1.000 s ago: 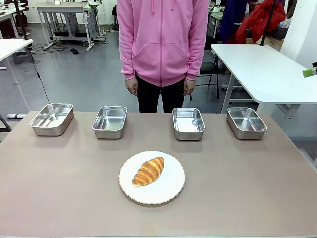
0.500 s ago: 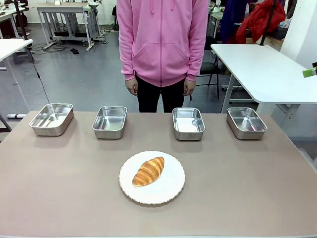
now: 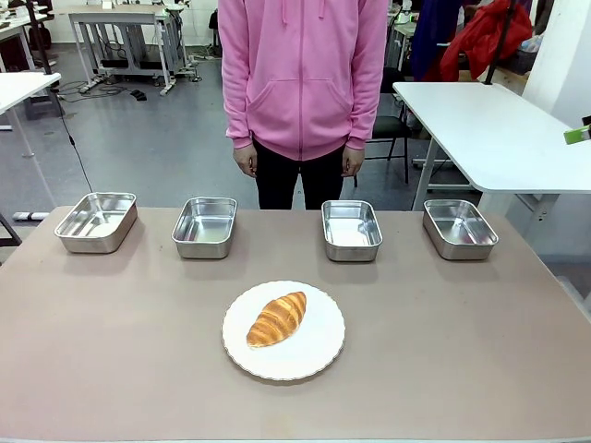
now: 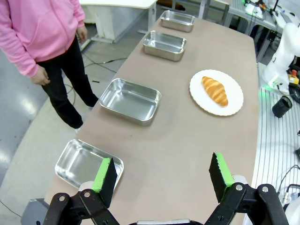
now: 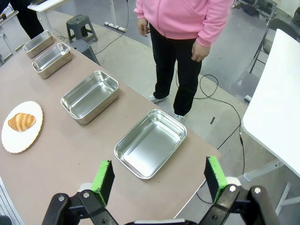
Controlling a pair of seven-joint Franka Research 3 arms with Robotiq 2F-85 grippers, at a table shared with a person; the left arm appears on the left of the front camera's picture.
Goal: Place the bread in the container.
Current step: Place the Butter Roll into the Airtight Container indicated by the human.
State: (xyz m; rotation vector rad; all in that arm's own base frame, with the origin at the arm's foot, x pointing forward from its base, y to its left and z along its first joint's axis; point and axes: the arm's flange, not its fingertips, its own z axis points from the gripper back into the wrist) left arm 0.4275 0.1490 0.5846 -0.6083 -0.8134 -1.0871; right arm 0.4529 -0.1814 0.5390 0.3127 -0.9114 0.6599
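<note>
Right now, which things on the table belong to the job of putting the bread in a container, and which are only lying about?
For the job: bread; one of four alike steel trays, which one I cannot tell.
Lying about: white plate under the bread; the other three trays.

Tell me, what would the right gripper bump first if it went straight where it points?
Probably the steel tray right ahead of the right gripper, at the row's end. Nothing shows between, though depth is unclear.
</note>
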